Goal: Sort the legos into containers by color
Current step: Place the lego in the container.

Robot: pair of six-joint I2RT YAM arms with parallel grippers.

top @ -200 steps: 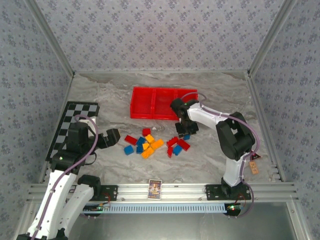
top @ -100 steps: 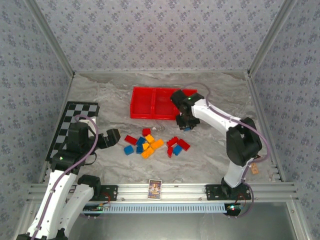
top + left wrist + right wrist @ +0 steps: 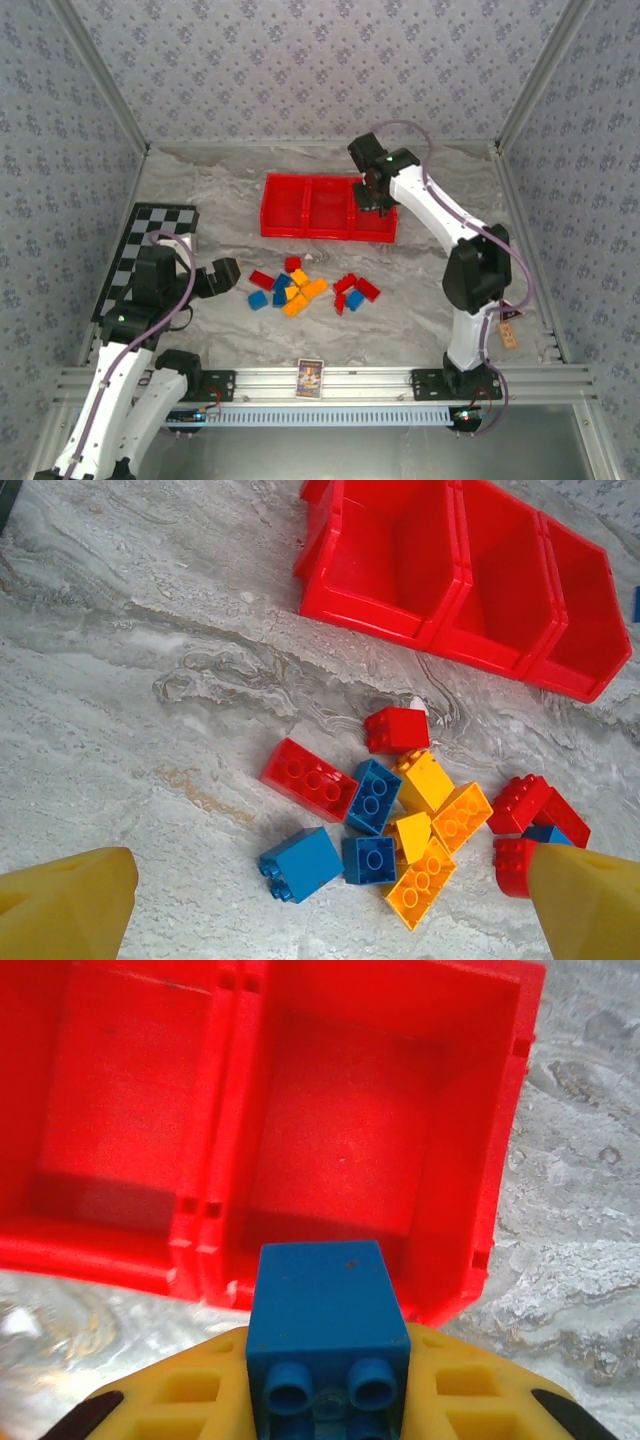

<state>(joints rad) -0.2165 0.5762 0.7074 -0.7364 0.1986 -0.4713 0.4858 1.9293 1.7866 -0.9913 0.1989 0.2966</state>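
1. Bricks first: your loose legos (image 3: 300, 288) lie in a cluster on the marbled table (image 3: 200, 190), in front of the red tray (image 3: 270, 212) and apart from it. Red, blue and orange-yellow pieces are mixed there, many touching one another.
2. Your right gripper (image 3: 325, 1400) is clamped on one blue brick (image 3: 328, 1330). Its yellow fingers press against two sides of the brick, and the studs face the wrist camera.
3. From above, you can see that gripper over the right-hand end of the tray. From its wrist camera, the blue brick overlaps the near wall of the end compartment, with grey table off to the right.
4. Your left gripper (image 3: 228, 271) hovers just left of the cluster. Its yellow fingers (image 3: 65, 905) are spread wide apart and grip no brick; in the left wrist view they sit at the two lower corners with the pile between them.
5. Your tray has three square compartments in a row, its long side facing the arms. A single red brick (image 3: 398, 728) is the piece of the cluster nearest to it.
6. Beside your left arm, a black-and-white checkered board (image 3: 140, 240) lies along the table's left edge. A small printed card (image 3: 310, 378) stands on the near rail between the two bases.
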